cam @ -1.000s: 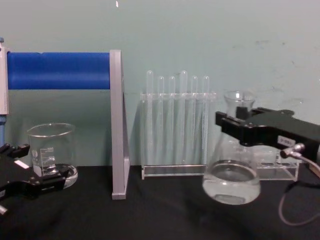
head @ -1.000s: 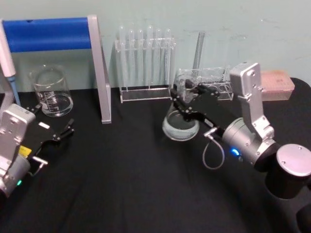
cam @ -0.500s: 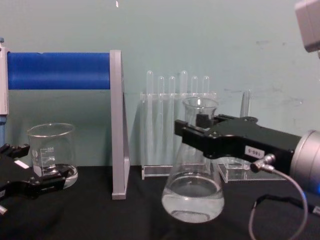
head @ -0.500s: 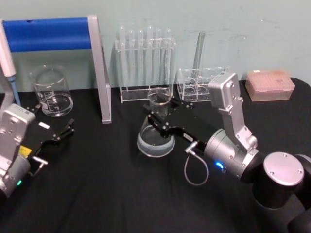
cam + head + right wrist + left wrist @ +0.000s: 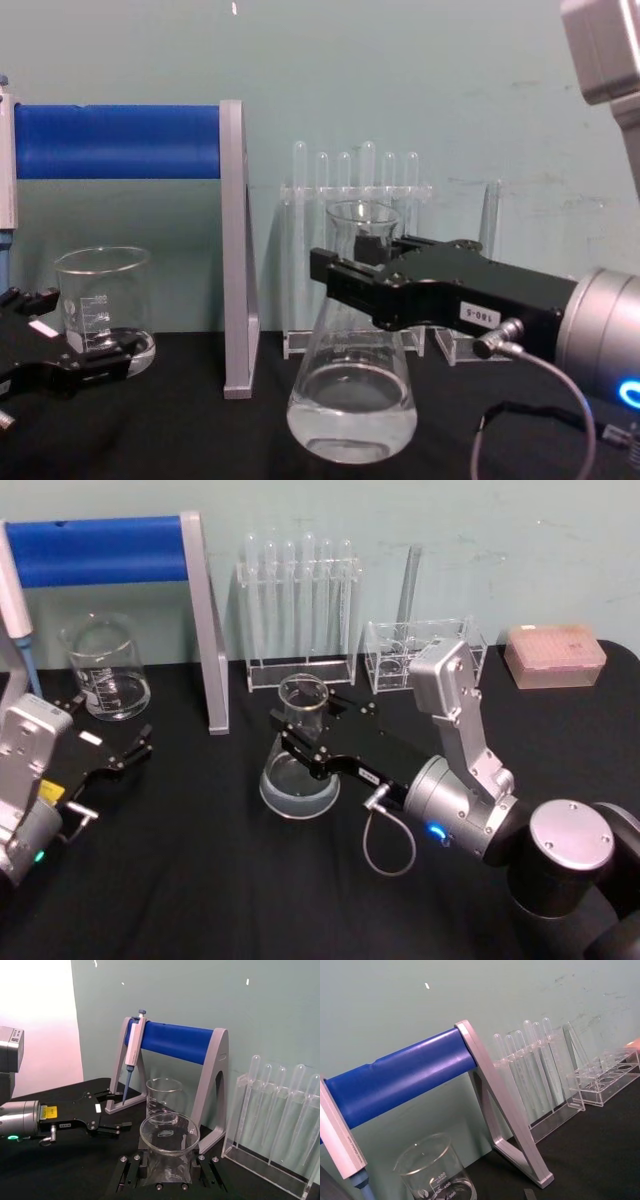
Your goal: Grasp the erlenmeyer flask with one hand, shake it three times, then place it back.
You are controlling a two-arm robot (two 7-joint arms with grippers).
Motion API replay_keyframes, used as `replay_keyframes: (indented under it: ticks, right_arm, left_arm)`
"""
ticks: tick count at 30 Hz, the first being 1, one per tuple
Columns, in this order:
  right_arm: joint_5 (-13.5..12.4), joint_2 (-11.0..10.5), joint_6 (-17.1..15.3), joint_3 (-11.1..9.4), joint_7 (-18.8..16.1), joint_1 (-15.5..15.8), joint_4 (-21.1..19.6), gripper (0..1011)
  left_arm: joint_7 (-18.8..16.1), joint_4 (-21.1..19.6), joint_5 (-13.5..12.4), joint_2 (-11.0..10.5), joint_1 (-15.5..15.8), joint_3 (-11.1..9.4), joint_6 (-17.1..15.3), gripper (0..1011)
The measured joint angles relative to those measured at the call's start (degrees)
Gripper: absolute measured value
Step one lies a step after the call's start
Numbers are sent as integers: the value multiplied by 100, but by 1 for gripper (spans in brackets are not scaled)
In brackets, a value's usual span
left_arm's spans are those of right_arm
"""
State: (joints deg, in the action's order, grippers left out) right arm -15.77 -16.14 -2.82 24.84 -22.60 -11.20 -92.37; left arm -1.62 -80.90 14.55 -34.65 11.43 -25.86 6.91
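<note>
Item under inspection: the flask (image 5: pixel 297 780), carried by the right gripper (image 5: pixel 300 744).

Grip: the jaws are clenched on the flask's neck, one on each side. The flared lip stands just above the jaws and the wide base hangs directly below them, with a little clear liquid in the bottom.

Governing relation: the flask's long axis is upright and crosses the jaws at a right angle. The weight therefore sits below the grip line, and in my judgement any sideways shake will tend to swing the base under the jaws. The grip must hold the neck firmly throughout.

Contact with the worktop (image 5: pixel 250 880): the base is well clear of it.

Clearances: the test tube rack (image 5: pixel 298 610) stands beyond the jaws, apart from the flask. The stand with the blue bar (image 5: pixel 205 630) lies beyond and to the left of the jaws, near but not touching. A short shake looks feasible within this space; a wide one risks the rack.

Other arm: the left gripper (image 5: pixel 110 725) lies well to the left of the jaws, low by the beaker (image 5: pixel 105 670), released and holding nothing. The right arm is the nearer one and already has the flask
</note>
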Motion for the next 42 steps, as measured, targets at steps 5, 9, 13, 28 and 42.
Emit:
replay_keyframes:
  ticks: [5, 9, 13, 28, 42]
  right_arm:
    - [-20, -14, 0, 35, 29, -29, 25, 457]
    - [-23, -18, 1, 52, 51, -39, 55, 457]
    - [-32, -23, 1, 64, 71, -44, 72, 457]
    - [-19, -17, 27, 26, 167, -61, 184, 457]
    - [115, 46, 140, 58, 204, -53, 415, 457]
  left_arm:
    - [0, 0, 0, 0, 0, 0, 0, 1001]
    - [0, 0, 0, 0, 0, 0, 0, 1001]
    - [0, 0, 0, 0, 0, 0, 0, 1001]
    - [0, 0, 0, 0, 0, 0, 0, 1001]
    - [0, 0, 0, 0, 0, 0, 0, 1001]
